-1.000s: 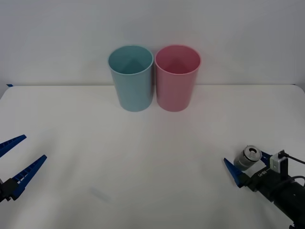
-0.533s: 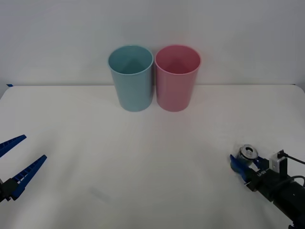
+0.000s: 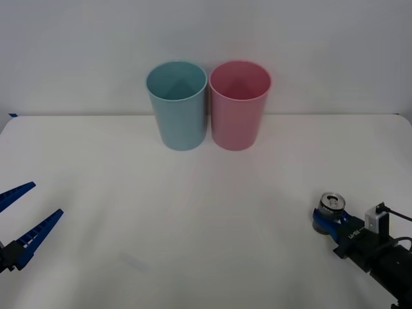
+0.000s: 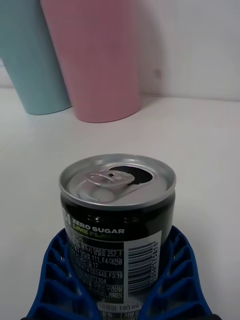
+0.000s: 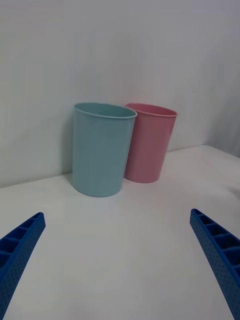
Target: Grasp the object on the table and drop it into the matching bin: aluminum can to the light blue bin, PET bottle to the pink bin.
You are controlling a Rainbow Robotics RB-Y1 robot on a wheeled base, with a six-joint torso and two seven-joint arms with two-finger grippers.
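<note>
The right claw [image 4: 120, 300] has just closed on the can [image 4: 118, 220], which stands upright between its fingers on the tabletop [image 3: 193, 212], ready to lift; the left claw [image 3: 16, 222] waits, spread apart.

can [image 4: 118, 220] base: visible below right tool [image 4: 120, 280] finger | small print: partly legible

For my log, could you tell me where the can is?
The aluminum can stands upright at the table's near right, between the right gripper's fingers.

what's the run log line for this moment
right gripper: shut on can, upright on table | left gripper: open, idle | blue bin, pink bin: at far edge
</note>
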